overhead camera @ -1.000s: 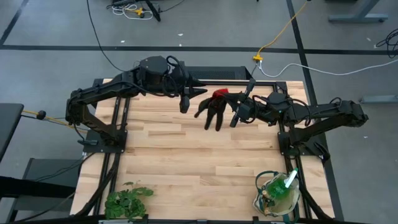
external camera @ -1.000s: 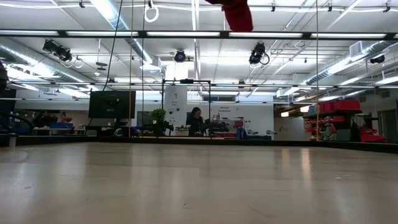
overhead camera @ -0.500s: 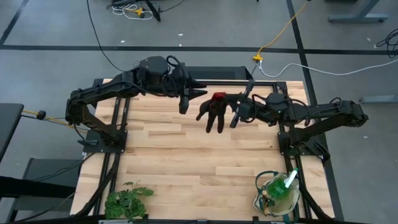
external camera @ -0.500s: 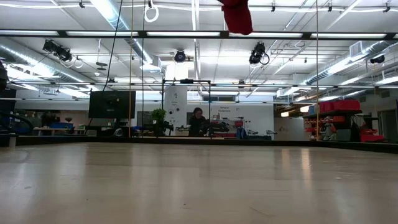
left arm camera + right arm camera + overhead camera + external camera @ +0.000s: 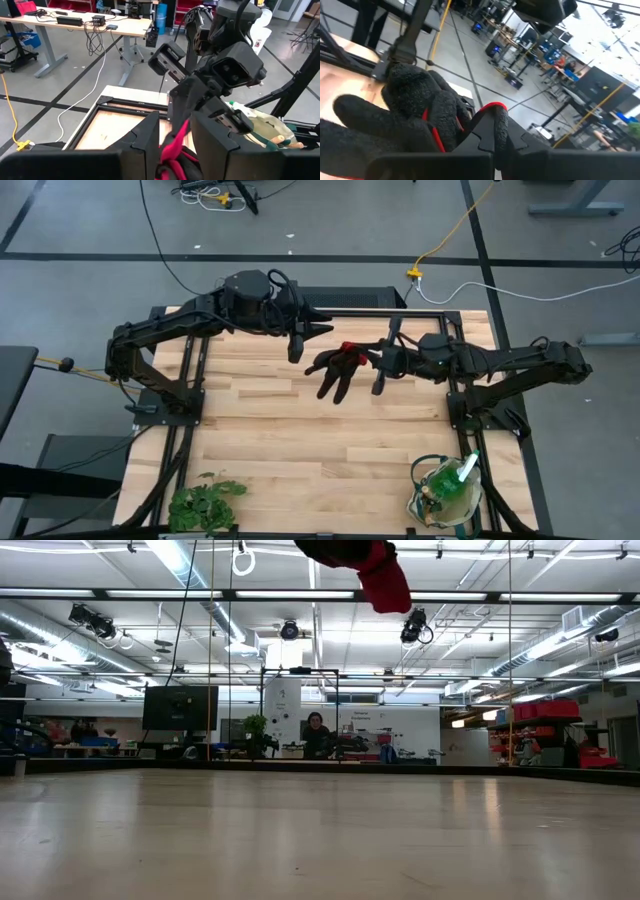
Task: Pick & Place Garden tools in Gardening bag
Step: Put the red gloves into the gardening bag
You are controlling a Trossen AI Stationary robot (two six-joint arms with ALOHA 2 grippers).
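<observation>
Right gripper [image 5: 381, 372] was pinched tight on the red glove [image 5: 336, 366], holding it in the air above the far middle of the table [image 5: 300, 440], dark fingers dangling. Left gripper [image 5: 303, 340] hung just beside the glove, jaws partly apart, with nothing between its fingers [image 5: 150, 135]. Gardening bag [image 5: 445, 492] sat at the near right corner with a green spray bottle [image 5: 462, 472] inside. Leafy plant bunch [image 5: 203, 504] lay near left.

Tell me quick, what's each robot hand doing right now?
Left gripper: not gripping anything; the red glove sits beyond its fingers.
Right gripper: shut on the glove, holding it up in the air.
</observation>
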